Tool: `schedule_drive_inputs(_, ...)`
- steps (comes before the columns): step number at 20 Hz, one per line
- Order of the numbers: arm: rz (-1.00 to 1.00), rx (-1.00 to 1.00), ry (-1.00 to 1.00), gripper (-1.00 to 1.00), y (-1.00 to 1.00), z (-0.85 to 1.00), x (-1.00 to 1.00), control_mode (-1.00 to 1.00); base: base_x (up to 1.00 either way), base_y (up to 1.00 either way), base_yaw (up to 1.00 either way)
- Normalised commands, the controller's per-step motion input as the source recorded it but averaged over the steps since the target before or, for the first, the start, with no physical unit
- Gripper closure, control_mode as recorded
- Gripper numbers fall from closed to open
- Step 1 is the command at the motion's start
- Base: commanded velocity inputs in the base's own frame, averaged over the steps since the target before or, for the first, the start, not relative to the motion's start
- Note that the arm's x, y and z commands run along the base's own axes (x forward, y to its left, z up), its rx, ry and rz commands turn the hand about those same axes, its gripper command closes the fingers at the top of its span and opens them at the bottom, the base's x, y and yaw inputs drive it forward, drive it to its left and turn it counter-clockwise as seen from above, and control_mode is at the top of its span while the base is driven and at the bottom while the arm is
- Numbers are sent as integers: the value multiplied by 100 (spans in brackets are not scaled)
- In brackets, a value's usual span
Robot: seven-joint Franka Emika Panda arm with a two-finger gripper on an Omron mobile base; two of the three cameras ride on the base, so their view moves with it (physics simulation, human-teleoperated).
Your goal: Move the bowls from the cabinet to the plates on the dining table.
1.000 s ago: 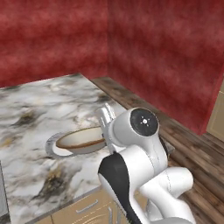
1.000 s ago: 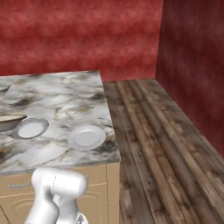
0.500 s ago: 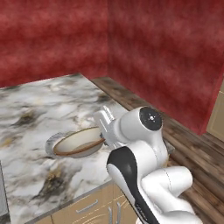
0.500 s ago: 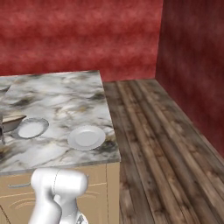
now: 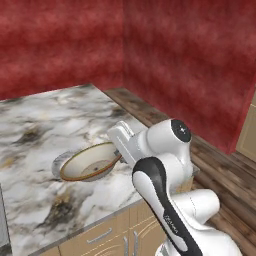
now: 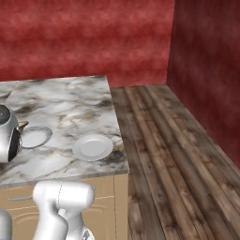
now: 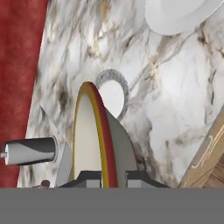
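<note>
The claw (image 7: 105,177) is pinching the tan bowl (image 5: 90,162) by its rim, hovering it just over the nearer plate (image 7: 111,92) on the table (image 5: 35,130).

Plate (image 5: 59,162) mostly behind bowl (image 5: 90,162)

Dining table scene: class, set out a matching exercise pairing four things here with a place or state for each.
Things:
1. tan bowl
2. gripper
3. bare plate
4. dining table

Descriptions:
A. near the table's corner, nothing on it
B. pinched at the rim, above a plate
C. veined white marble top
D. shut on the bowl's rim

Pairs: 1-B, 2-D, 3-A, 4-C
</note>
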Motion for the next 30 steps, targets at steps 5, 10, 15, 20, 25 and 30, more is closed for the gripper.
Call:
schedule_drive_inputs(5,14,0,0,100,-6,-13,46,-100,0,0,0)
schedule_drive_inputs(10,11,2,1,100,-1,-16,54,-100,0,0,0)
schedule_drive_inputs(15,10,8,2,100,0,-20,57,-100,0,0,0)
schedule_drive_inputs(20,10,5,5,100,0,-24,57,-100,0,0,0)
schedule_drive_inputs(25,11,2,7,100,1,-22,47,-100,0,0,0)
schedule_drive_inputs(30,11,3,7,100,10,-15,39,-100,0,0,0)
